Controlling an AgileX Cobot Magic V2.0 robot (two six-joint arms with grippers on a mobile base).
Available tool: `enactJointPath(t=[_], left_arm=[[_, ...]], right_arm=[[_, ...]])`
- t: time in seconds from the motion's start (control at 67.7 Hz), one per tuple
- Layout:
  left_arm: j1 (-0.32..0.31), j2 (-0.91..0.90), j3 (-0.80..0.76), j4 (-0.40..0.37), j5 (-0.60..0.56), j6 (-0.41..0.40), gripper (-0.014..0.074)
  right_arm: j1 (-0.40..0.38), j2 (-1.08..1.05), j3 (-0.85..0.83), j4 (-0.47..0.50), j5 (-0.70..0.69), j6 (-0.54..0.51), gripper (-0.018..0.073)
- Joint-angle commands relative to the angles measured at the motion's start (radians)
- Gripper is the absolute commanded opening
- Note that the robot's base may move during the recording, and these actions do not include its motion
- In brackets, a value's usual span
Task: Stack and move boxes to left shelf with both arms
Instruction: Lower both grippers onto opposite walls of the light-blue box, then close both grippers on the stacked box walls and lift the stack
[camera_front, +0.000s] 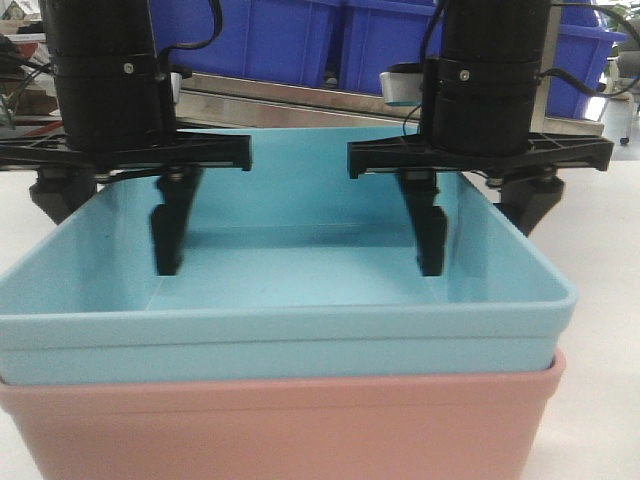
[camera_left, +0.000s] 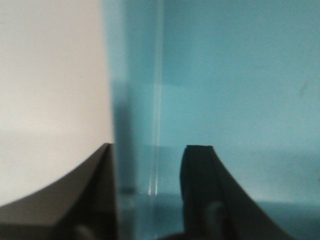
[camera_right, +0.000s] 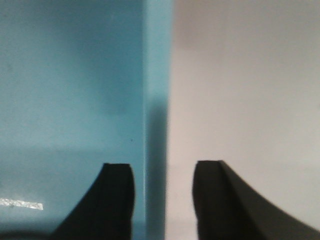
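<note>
Your left end effector (camera_left: 152, 150) stands spread across the left wall of the light blue tub (camera_front: 300, 340), one finger inside and one outside. That tub sits nested in the salmon pink tub (camera_front: 280, 420) on the white counter (camera_front: 610, 330). Your right end effector (camera_right: 162, 164) straddles the right wall, likewise spread.

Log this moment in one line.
stage: pre-grasp | light blue box nested in pink box | left gripper open, straddling left wall | right gripper open, straddling right wall
</note>
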Motion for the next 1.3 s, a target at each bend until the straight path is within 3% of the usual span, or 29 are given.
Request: enactJointPath(t=[0.0,0.044,0.709,1.005,1.286], left_arm=[[-0.007,-0.047,-0.027,-0.011,-0.006,-0.023,-0.002],[-0.007,-0.047,-0.027,-0.011,-0.006,-0.026,0.0],[-0.007,-0.047,-0.027,-0.011,0.012,-0.031,-0.0004],[-0.009,-0.053,-0.114,-0.019,0.177,-0.048,-0.0004],[-0.093,-0.134,-0.105,-0.03,0.198,-0.086,-0.0004]], right_arm=[[-0.002,-0.049,-0.034,-0.016,0.01,-0.004,0.0106],[-0.002,-0.049,-0.034,-0.016,0.015,-0.004,0.0034],[-0.002,-0.049,-0.035,-0.016,0.023,-0.004,0.0055],[-0.002,-0.143,-0.037,-0.016,0.103,0.053,0.0055],[0.016,-0.26,-0.034,-0.016,0.165,0.086,0.0055]])
